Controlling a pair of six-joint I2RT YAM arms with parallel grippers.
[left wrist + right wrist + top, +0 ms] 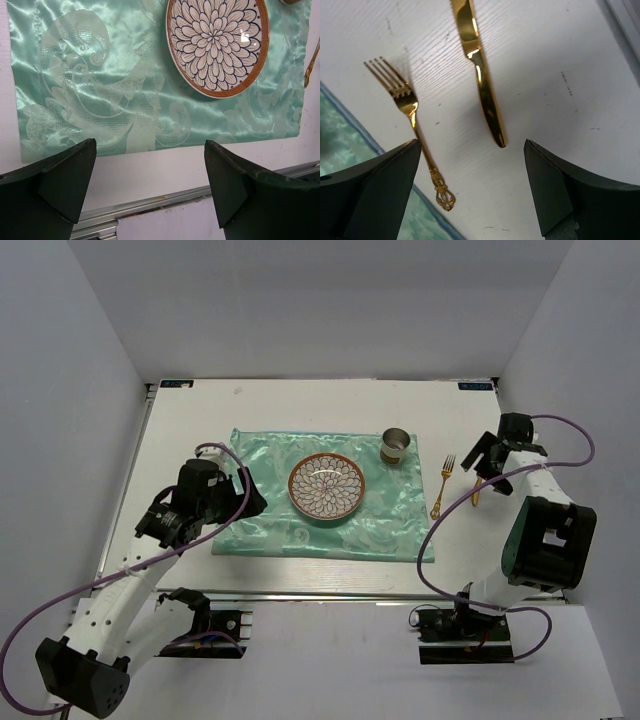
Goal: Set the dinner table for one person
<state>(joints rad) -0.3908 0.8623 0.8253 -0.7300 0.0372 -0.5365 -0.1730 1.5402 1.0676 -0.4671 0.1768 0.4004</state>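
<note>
The white dinner table (190, 420) carries a mint-green cloth (270, 510) with a flower-patterned plate (327, 487) and a metal cup (396, 447) on it. A gold fork (443, 485) and a gold knife (477, 492) lie side by side on the bare table right of the cloth. My right gripper (483, 462) hovers open just above them; in its wrist view the knife (480, 75) and fork (412, 125) lie ahead of the gripper (472, 170), untouched. My left gripper (252, 495) hangs open and empty over the cloth's left part, the plate (217, 45) ahead of it (150, 165).
An aluminium rail (150, 204) runs along the table's near edge below the cloth (100, 75). White walls enclose the table on three sides. The fork's handle end (311, 65) shows at the right edge of the left wrist view. Purple cables loop from both arms.
</note>
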